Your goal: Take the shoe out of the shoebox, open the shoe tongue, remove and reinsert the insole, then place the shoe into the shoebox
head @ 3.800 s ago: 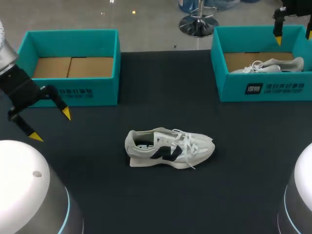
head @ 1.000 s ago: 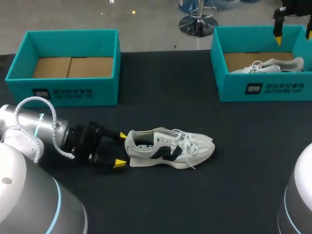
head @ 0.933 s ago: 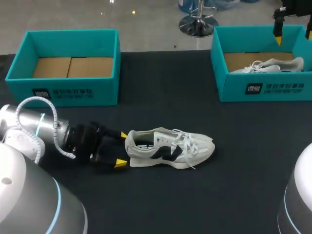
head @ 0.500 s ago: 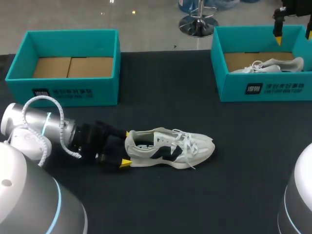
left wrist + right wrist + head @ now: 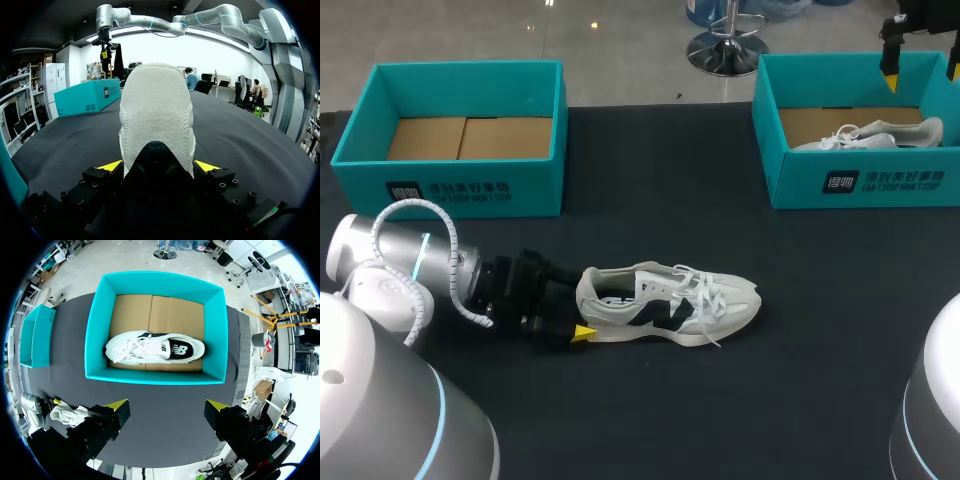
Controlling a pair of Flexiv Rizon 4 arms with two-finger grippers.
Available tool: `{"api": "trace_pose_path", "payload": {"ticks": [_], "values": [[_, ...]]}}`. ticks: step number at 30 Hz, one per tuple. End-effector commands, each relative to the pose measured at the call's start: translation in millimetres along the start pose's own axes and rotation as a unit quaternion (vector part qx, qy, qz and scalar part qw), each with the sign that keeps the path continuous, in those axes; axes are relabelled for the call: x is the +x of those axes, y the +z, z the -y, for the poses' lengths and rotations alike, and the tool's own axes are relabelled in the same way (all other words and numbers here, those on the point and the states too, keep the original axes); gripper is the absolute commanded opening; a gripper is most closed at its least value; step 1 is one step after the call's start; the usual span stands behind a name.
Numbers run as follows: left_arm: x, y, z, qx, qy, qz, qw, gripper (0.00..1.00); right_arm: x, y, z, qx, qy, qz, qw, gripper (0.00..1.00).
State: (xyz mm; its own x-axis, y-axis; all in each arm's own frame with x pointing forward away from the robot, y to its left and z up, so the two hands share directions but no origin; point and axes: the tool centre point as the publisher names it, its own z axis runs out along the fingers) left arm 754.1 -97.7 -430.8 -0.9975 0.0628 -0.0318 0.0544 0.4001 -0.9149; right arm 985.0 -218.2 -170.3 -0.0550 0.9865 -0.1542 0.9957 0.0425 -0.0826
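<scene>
Left arm has dropped from beside the left box (image 5: 360, 190) and slid in low. The left pincer (image 5: 157, 167) now straddles the shoe (image 5: 668, 305) at its heel, fingers apart. My guess is it's bracing the shoe for the tongue step. The shoe sits mid-surface (image 5: 720, 420), out of its box. The far finger hides behind the heel, so contact is unclear. The right pincer (image 5: 166, 407) hangs apart over the right box (image 5: 795, 185), half cut off in the head view.

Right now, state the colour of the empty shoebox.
The empty shoebox is teal, with a brown cardboard floor; head view.
</scene>
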Motion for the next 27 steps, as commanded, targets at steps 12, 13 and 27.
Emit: {"api": "trace_pose_path", "payload": {"ticks": [12,13,27], "values": [[-0.6,0.7,-3.2,0.0,0.0,-0.001,1.0,0.0,18.0,-5.9,6.4,0.008,-0.006,0.024,1.0,1.0],[-0.6,0.7,-3.2,0.0,0.0,-0.001,1.0,0.0,27.0,-6.0,12.2,0.009,-0.001,0.03,0.999,1.0],[-0.6,0.7,-3.2,0.0,0.0,-0.001,1.0,0.0,188.9,16.9,112.1,0.004,0.067,0.018,0.998,1.0]]}}
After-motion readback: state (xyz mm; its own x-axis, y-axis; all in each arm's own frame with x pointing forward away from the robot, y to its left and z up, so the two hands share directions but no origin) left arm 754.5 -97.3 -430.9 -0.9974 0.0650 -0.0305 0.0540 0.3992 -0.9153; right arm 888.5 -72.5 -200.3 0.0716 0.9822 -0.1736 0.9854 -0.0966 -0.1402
